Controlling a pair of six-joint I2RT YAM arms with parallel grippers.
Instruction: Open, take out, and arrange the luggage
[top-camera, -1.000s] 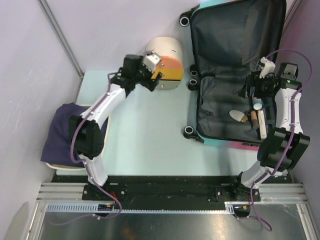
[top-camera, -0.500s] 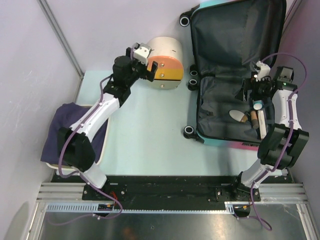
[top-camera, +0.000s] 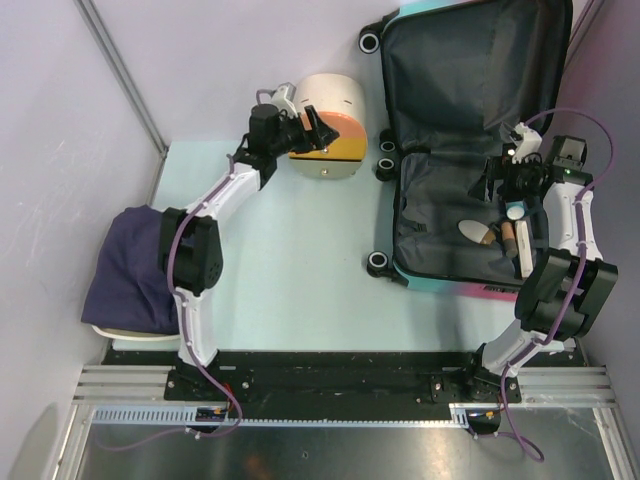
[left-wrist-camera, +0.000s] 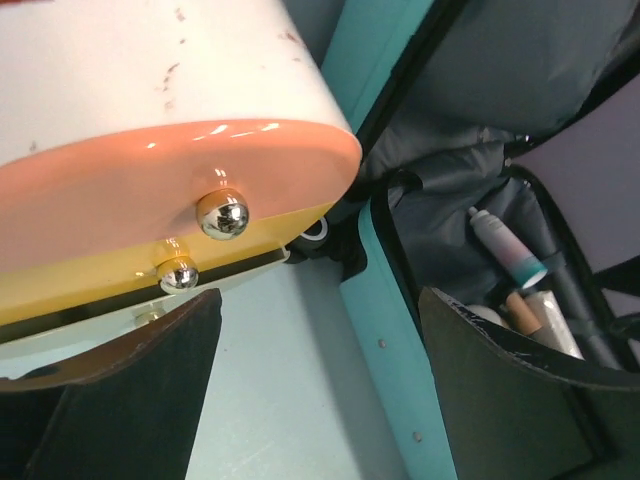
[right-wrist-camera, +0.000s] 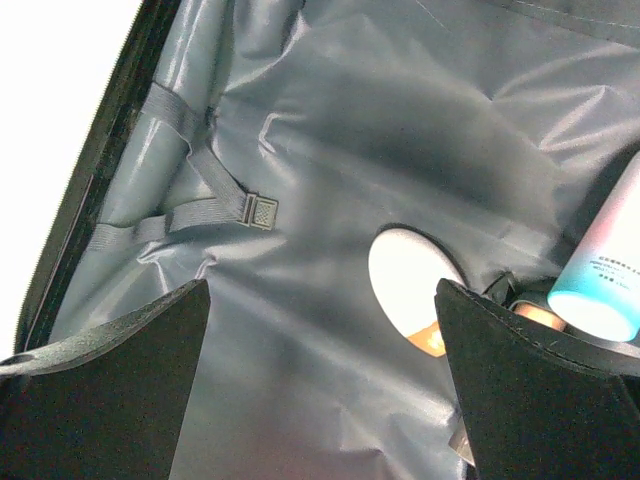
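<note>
Left fingers (left-wrist-camera: 120, 380) stand spread before the drawer knobs (left-wrist-camera: 222, 214) of the cream box (top-camera: 335, 100), probably lined up to pull one. Further right on the desk (top-camera: 280, 260) the luggage (top-camera: 470, 70) lies open. Right fingers (right-wrist-camera: 110, 390), spread and empty, hover over its toiletries (right-wrist-camera: 410, 275), ready to pick.

Pale lilac walls (top-camera: 60, 90), grey pole (top-camera: 118, 70); mint-green tabletop (top-camera: 290, 270), aluminium rail (top-camera: 120, 385) along near edge

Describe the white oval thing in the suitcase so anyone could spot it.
Start at the open luggage on the right. Toiletries cluster along its near half's right wall. The white oval lies leftmost, smooth and rounded; its neighbours are tubes.
</note>
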